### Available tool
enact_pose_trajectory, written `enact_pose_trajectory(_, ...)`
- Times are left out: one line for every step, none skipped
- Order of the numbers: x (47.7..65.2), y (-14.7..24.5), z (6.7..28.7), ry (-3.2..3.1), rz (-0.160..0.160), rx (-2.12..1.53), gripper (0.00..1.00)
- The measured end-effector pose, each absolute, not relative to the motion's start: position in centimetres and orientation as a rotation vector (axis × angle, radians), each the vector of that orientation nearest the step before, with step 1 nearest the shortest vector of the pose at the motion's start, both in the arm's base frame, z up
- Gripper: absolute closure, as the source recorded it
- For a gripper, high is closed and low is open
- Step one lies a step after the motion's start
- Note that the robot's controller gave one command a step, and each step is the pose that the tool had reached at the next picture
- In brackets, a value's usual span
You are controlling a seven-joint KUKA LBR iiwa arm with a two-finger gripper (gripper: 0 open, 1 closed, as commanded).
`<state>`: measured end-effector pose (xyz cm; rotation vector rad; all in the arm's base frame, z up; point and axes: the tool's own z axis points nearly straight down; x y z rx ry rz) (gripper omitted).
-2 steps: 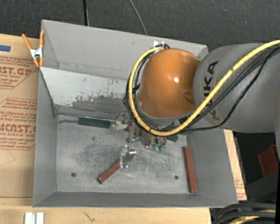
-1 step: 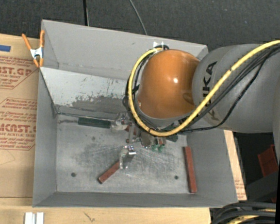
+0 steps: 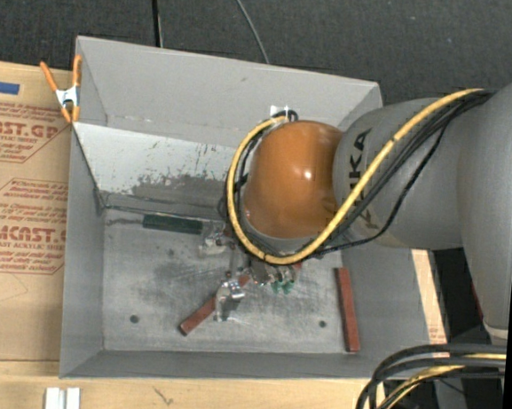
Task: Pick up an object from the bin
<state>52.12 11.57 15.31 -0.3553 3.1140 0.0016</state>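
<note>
Bin [image 3: 85, 229] of grey metal holds only a few loose things on its scuffed floor. Farthest left, a dark green bar [image 3: 172, 224] lies flat along the foot of the back wall. Just right of it, near the middle of the floor, sits a small silvery piece [image 3: 210, 241], too small to make out further.

Below that, toward the front wall, a flat brown stick [image 3: 196, 318] lies slanted, its lower end pointing to the front left and its upper end rising to the right. The tool [image 3: 228, 296] is down near the floor right at that upper end, touching or nearly touching it. Whether the tool is released or clenched on the stick cannot be told from this angle.

Just right of the tool lies a small green thing [image 3: 282, 286], partly under the wrist. Above these hangs the rounded orange cover [image 3: 291, 186] of the wrist, ringed by a yellow and black cable [image 3: 238, 166].

Further right, a reddish strip [image 3: 347, 310] lies lengthwise close beside the right wall, well apart from the stick. The grey arm [image 3: 437, 170] reaches in over the right rim
</note>
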Motion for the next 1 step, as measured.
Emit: enact_pose_trajectory(52.64, 13.05, 7.73, 2.980, 0.002, -0.985, 1.00)
